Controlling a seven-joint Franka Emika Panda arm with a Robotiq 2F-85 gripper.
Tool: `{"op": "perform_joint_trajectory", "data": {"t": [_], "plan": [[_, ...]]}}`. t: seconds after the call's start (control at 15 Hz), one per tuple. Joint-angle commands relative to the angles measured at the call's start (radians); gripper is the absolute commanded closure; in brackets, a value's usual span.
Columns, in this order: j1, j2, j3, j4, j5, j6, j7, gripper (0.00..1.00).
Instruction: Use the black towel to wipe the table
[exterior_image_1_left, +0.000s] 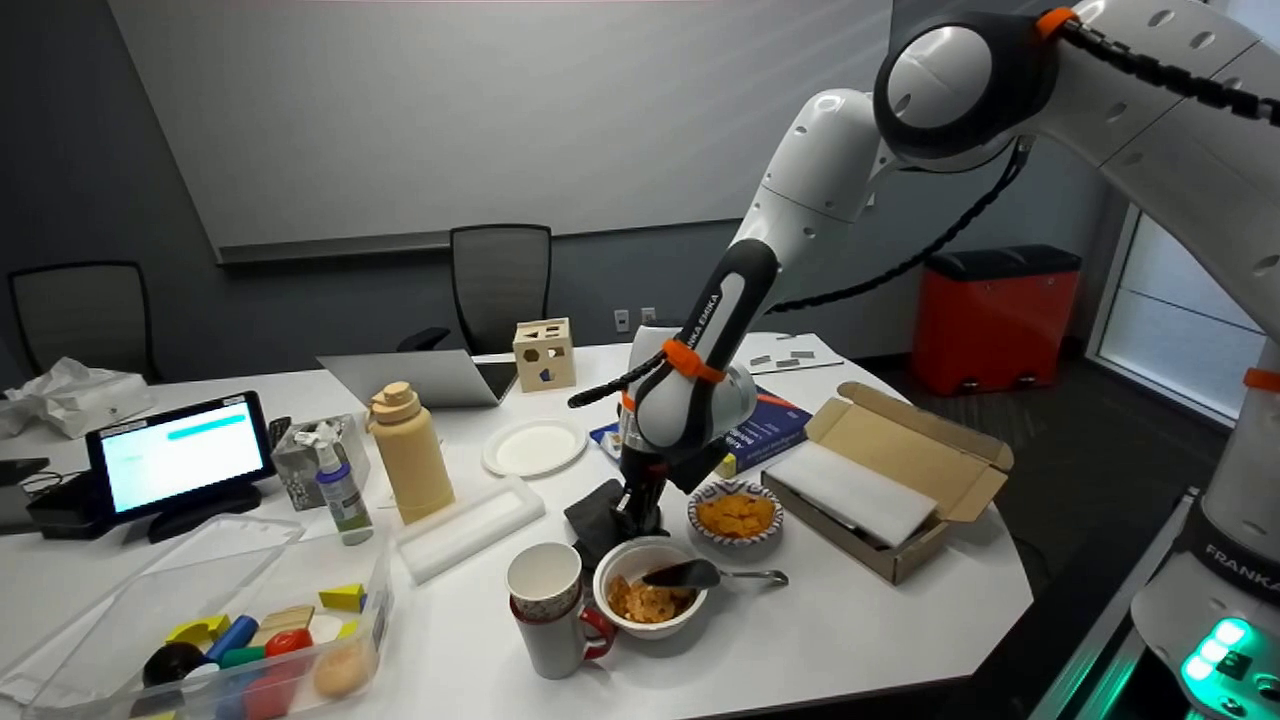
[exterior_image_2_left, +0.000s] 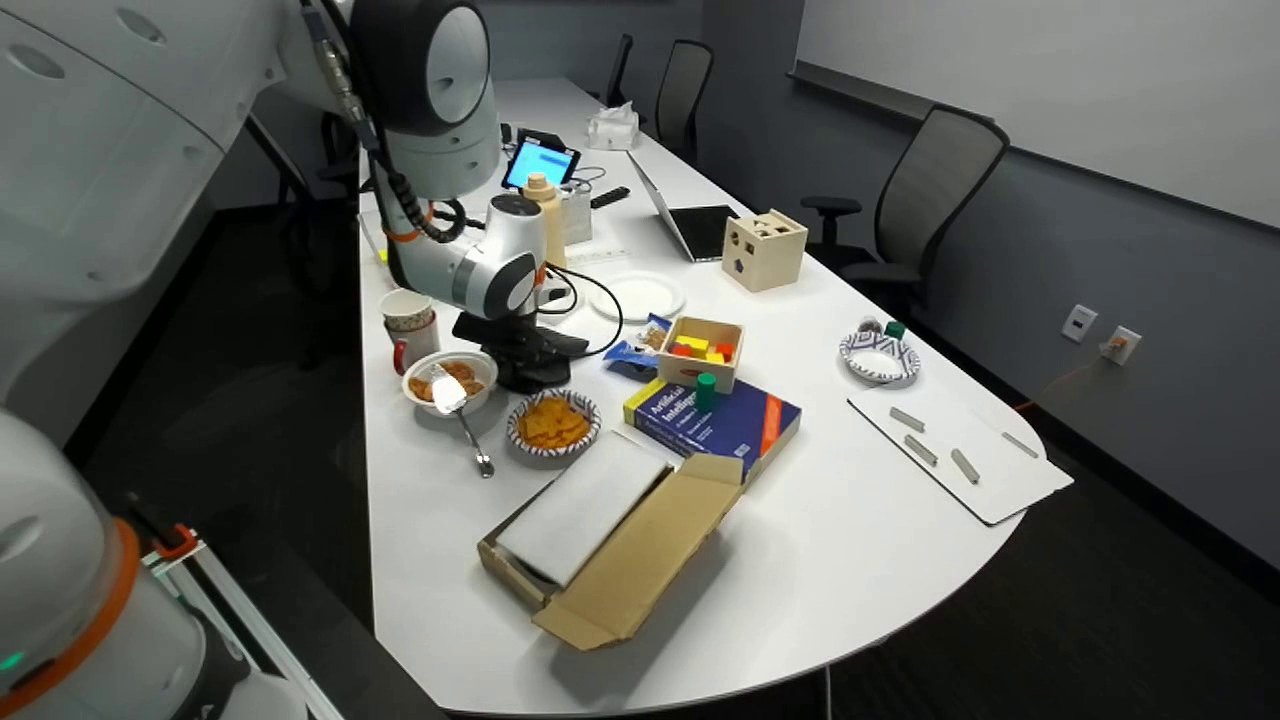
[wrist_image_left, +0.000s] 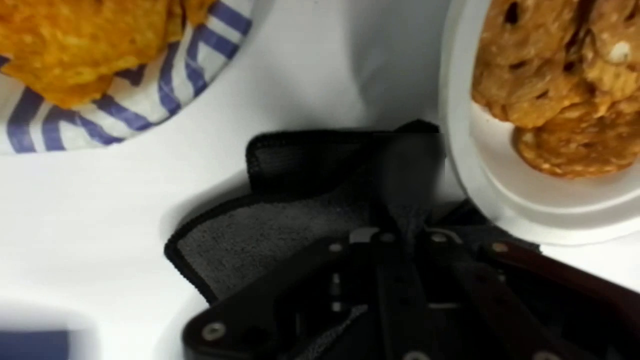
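Observation:
The black towel (exterior_image_1_left: 594, 518) lies bunched on the white table (exterior_image_1_left: 800, 630), between the two food bowls. In the wrist view the towel (wrist_image_left: 270, 225) has a folded corner and dark stitched edges, and it reaches the rim of the cracker bowl. My gripper (exterior_image_1_left: 638, 518) points down at the table. In the wrist view the gripper (wrist_image_left: 410, 232) is shut, with a bunch of towel pinched between its fingers. In an exterior view, gripper (exterior_image_2_left: 530, 370) and towel merge into one dark shape. The gripper hides part of the towel.
A white bowl (exterior_image_1_left: 618, 560) of crackers with a spatula (exterior_image_1_left: 690, 575) touches the towel's side. A patterned bowl (exterior_image_1_left: 735, 490) of chips stands close by. Stacked cups (exterior_image_1_left: 548, 625), an open cardboard box (exterior_image_1_left: 890, 455), a blue book (exterior_image_2_left: 715, 430) and a plate (exterior_image_1_left: 535, 447) surround the gripper.

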Motion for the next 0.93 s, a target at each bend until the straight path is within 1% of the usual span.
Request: {"op": "perform_joint_trajectory", "data": {"t": [0.0,0.2,0.4,0.67,0.87], "plan": [[-0.014,0.025,0.003,0.024,-0.025,0.075,-0.041,0.99],[-0.028,0.048,-0.015,0.061,-0.043,0.124,-0.060,0.99],[-0.053,0.069,-0.049,0.111,-0.050,0.139,-0.060,0.99],[-0.086,0.076,-0.096,0.152,-0.048,0.122,-0.049,0.99],[-0.090,0.031,-0.139,0.113,-0.041,0.063,-0.023,0.99]]}}
